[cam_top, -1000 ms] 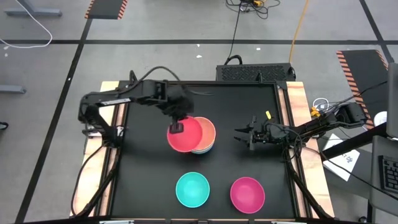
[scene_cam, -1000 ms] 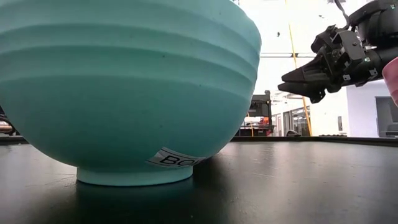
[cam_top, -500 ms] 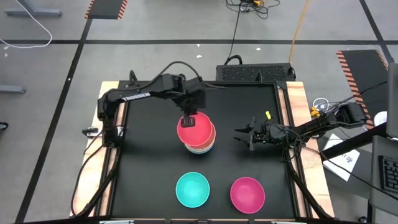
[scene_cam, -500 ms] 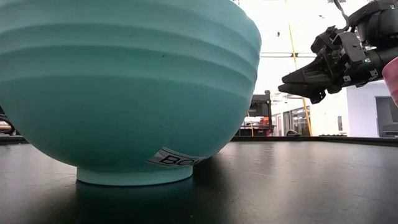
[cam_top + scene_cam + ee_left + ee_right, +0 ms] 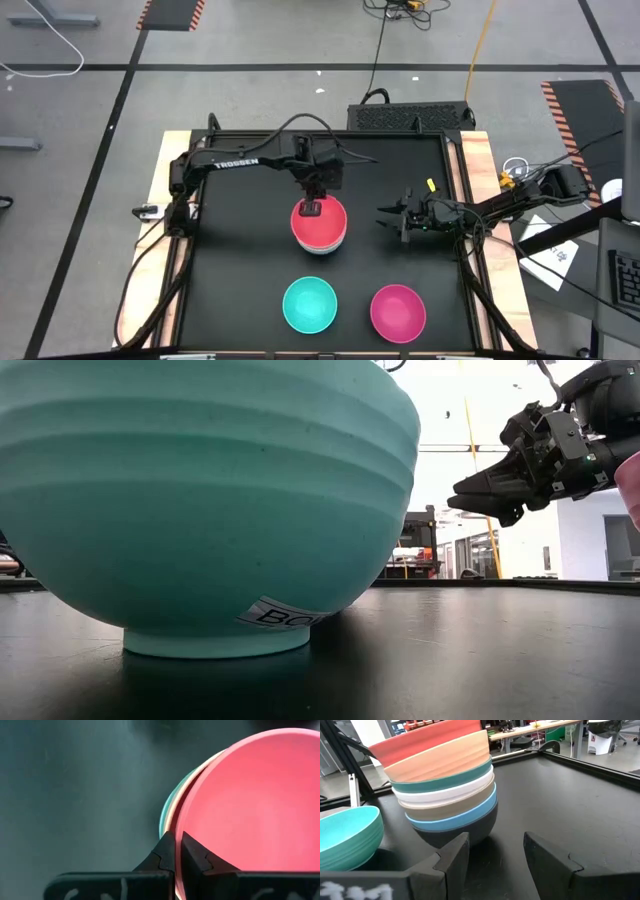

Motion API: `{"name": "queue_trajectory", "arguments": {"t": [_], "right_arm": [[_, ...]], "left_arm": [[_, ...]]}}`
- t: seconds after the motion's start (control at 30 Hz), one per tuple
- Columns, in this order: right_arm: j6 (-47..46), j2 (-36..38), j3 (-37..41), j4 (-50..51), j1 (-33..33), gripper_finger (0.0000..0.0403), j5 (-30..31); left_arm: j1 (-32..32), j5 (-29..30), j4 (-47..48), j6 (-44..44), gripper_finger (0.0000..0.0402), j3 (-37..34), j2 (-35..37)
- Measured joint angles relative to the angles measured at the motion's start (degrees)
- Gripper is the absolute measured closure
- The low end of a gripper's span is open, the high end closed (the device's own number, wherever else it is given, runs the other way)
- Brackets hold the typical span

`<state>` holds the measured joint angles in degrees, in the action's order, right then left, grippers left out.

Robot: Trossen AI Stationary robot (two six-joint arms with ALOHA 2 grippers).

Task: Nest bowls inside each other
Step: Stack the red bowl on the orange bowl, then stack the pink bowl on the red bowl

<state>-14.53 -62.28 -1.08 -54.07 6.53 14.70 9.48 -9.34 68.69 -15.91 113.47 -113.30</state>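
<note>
A stack of nested bowls (image 5: 322,240) stands mid-table; the right wrist view shows peach-orange (image 5: 440,760), dark green, white, olive-grey, blue and black (image 5: 470,831) bowls in it. The red-pink bowl (image 5: 320,228) lies on top, tilted (image 5: 420,737). My left gripper (image 5: 312,208) is shut on it. The turquoise bowl (image 5: 310,305) and the magenta bowl (image 5: 398,310) stand apart near the front edge. My right gripper (image 5: 385,218) is open and empty, right of the stack. My left gripper pinches the red-pink bowl's rim (image 5: 176,870) on its far side, one finger inside the bowl (image 5: 196,857) and one outside (image 5: 165,854). The fingers come from above, pointing down. The bowl is tilted, its lower part inside the peach-orange bowl.
The turquoise bowl fills most of the low view (image 5: 200,500), standing on its foot on the black tabletop (image 5: 240,260). A dark box (image 5: 410,115) stands behind the table's far edge. There is free table left of the stack.
My left gripper has carried the red-pink bowl toward the table's right edge and down. The bowl was overlapping the stack's left side and now lies centred on top of it. My right gripper has kept still.
</note>
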Motion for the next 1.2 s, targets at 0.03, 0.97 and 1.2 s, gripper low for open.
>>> {"name": "queue_trajectory", "arguments": {"t": [0.03, 0.97, 1.2], "right_arm": [[-0.02, 0.02, 0.0, -0.08, 0.04, 0.022, 0.0], [0.03, 0.02, 0.0, -0.07, 1.09, 0.022, 0.01], [-0.32, 0.02, -0.01, -0.07, 1.09, 0.022, 0.08]], "left_arm": [[-0.01, -0.07, -0.25, -0.09, 0.0396, 0.0, -0.02], [-0.55, 0.98, -2.84, -1.74, 0.0225, -0.02, 1.9], [-0.57, 5.02, -3.48, -1.43, 0.0175, -0.04, 10.3]]}}
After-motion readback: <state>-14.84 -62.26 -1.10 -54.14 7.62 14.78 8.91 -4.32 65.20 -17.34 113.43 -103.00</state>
